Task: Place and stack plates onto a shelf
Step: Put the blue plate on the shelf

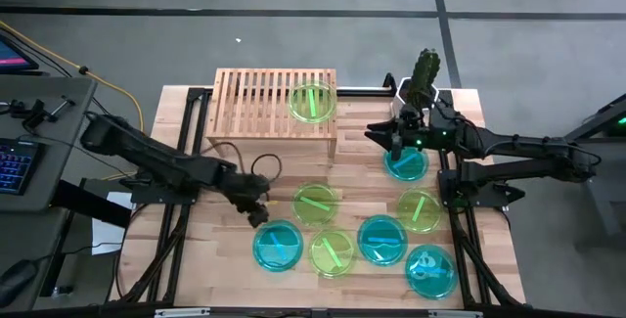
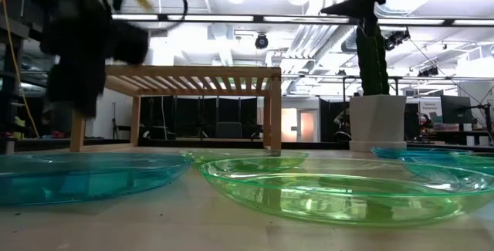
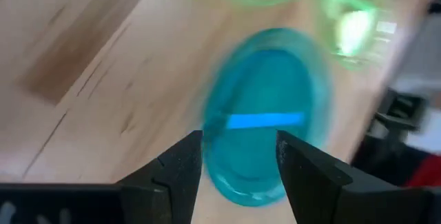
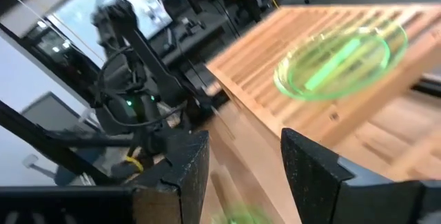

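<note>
Wooden tabletop (image 1: 215,259) spreads under both my arms, with the shelf (image 1: 264,103) at its far side holding one yellow-green plate (image 1: 312,102) on its right end. On the left, my left gripper (image 1: 256,210) hangs over the table with its fingers parted and empty, just beside a cyan plate (image 1: 278,245) lying near the front among six other loose plates. To the right, my right gripper (image 1: 395,140) hovers open and empty above another cyan plate (image 1: 405,164), close to the plant pot (image 1: 423,91).
</note>
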Robot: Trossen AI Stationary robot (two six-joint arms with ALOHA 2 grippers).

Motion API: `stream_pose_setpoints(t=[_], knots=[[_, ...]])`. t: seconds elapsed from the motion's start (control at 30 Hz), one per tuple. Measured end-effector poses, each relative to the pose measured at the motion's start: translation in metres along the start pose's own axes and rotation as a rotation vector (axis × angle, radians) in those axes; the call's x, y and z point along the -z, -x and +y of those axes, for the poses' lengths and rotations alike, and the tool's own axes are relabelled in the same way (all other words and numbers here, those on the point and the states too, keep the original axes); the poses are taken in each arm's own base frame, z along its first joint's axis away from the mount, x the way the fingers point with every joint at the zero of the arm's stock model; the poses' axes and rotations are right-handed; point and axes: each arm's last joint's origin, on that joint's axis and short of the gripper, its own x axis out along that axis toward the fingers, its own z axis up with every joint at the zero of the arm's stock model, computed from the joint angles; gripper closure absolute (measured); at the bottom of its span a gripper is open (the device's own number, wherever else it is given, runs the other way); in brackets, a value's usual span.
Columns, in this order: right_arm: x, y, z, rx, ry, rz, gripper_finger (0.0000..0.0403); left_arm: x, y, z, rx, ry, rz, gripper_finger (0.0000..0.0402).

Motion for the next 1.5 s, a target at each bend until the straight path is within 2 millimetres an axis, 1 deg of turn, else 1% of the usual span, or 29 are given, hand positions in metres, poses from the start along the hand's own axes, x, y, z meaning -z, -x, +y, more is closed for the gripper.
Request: stream_pose_setpoints(t=[0.13, 0.3, 0.43, 0.6, 0.77, 0.83, 0.87, 0.93, 1.0, 1.03, 1.07, 1.17, 1.27, 1.37, 1.5], knots=[[0.007, 0.000, -0.004, 0.045, 0.001, 0.069, 0.0240, -0.001, -0.018, 0.004, -0.046, 0.130, 0.030, 0.0229], [0.013, 0.001, -0.008, 0.086, 0.019, 0.135, 0.0240, 0.001, -0.032, 0.006, -0.082, 0.211, 0.036, 0.0229], [0.015, 0.002, -0.010, 0.097, 0.053, 0.159, 0.0240, 0.004, -0.043, 0.002, -0.057, 0.194, 0.050, 0.0229], [0.015, 0.002, -0.010, 0.097, 0.057, 0.160, 0.0240, 0.009, -0.053, 0.002, -0.086, 0.181, 0.072, 0.0229], [0.015, 0.002, -0.010, 0.103, 0.060, 0.156, 0.0240, 0.009, -0.054, 0.003, -0.101, 0.177, 0.053, 0.0233], [0.015, 0.002, -0.010, 0.103, 0.060, 0.156, 0.0240, 0.009, -0.053, 0.004, -0.106, 0.163, 0.042, 0.0249], [0.015, 0.002, -0.010, 0.103, 0.060, 0.156, 0.0240, 0.009, -0.053, 0.004, -0.111, 0.152, 0.042, 0.0264], [0.015, 0.002, -0.010, 0.103, 0.060, 0.155, 0.0240, 0.010, -0.053, 0.006, -0.128, 0.141, 0.045, 0.0306], [0.015, 0.002, -0.010, 0.104, 0.059, 0.155, 0.0240, 0.010, -0.053, 0.007, -0.141, 0.129, 0.048, 0.0361], [0.015, 0.002, -0.010, 0.107, 0.060, 0.153, 0.0240, 0.010, -0.053, 0.008, -0.144, 0.126, 0.050, 0.0380], [0.015, 0.002, -0.010, 0.108, 0.058, 0.153, 0.0240, 0.010, -0.052, 0.007, -0.142, 0.127, 0.051, 0.0390], [0.015, 0.002, -0.010, 0.110, 0.037, 0.151, 0.0240, 0.011, -0.047, 0.005, -0.124, 0.122, 0.035, 0.0391], [0.015, 0.002, -0.010, 0.110, 0.037, 0.151, 0.0240, 0.011, -0.034, 0.000, -0.084, 0.103, 0.021, 0.0399], [0.015, 0.002, -0.010, 0.110, 0.037, 0.151, 0.0240, 0.012, -0.014, -0.007, -0.005, 0.081, 0.032, 0.0400], [0.015, 0.002, -0.010, 0.111, 0.020, 0.150, 0.0240, 0.015, 0.023, -0.014, 0.115, 0.074, -0.010, 0.0401]])
